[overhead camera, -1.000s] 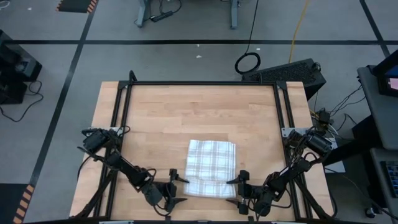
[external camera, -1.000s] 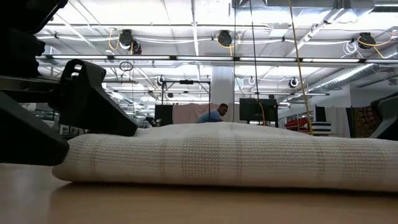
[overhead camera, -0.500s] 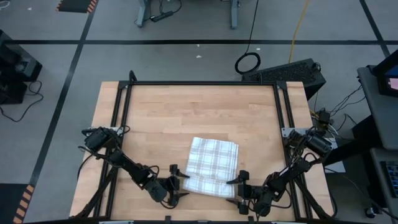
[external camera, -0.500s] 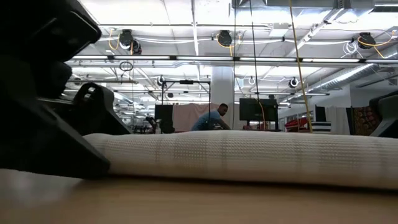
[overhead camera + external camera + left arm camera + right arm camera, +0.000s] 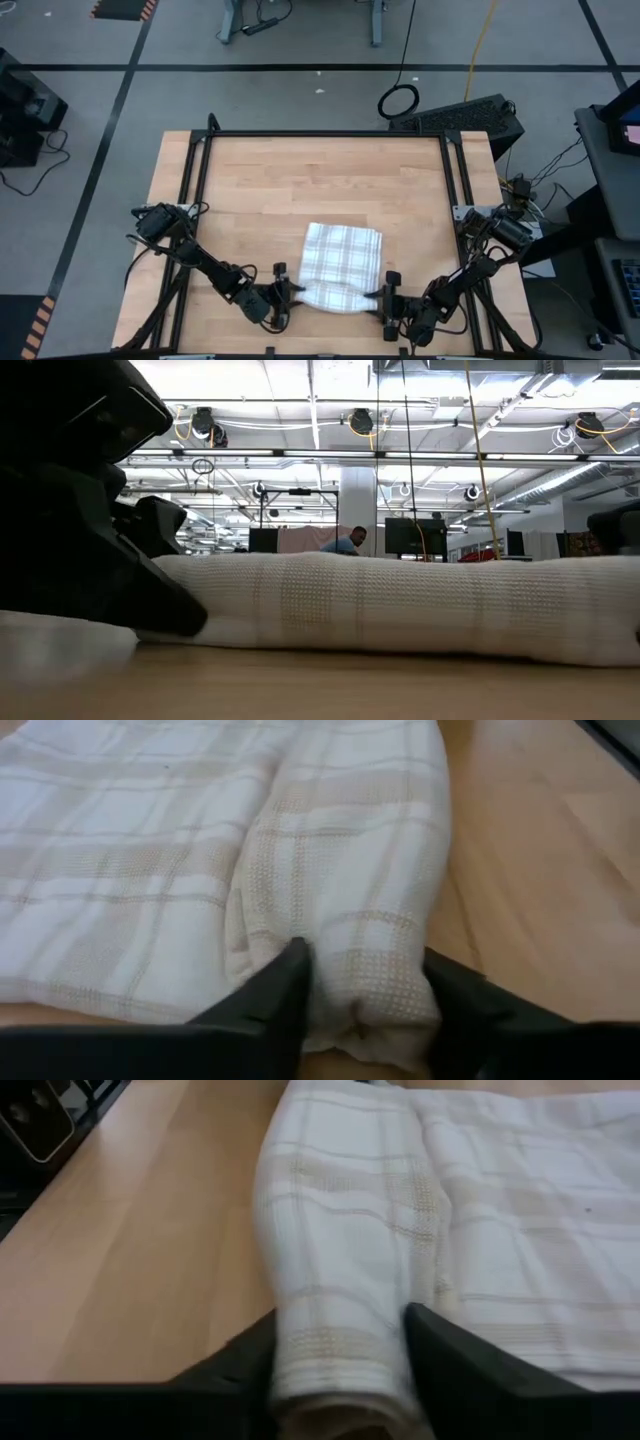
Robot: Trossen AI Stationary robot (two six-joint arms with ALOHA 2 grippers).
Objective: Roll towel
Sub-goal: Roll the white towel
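Each half-closed hand, left hand (image 5: 284, 297) and right hand (image 5: 384, 300), pinched an end of the soft, limp towel's (image 5: 341, 262) near rolled edge, probably the best hold.

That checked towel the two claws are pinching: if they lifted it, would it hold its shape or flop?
Probably flop: the towel is thin cloth, bunching into soft folds where the left gripper and right gripper squeeze its near edge. It looks light. The started roll would likely sag or unroll if released.
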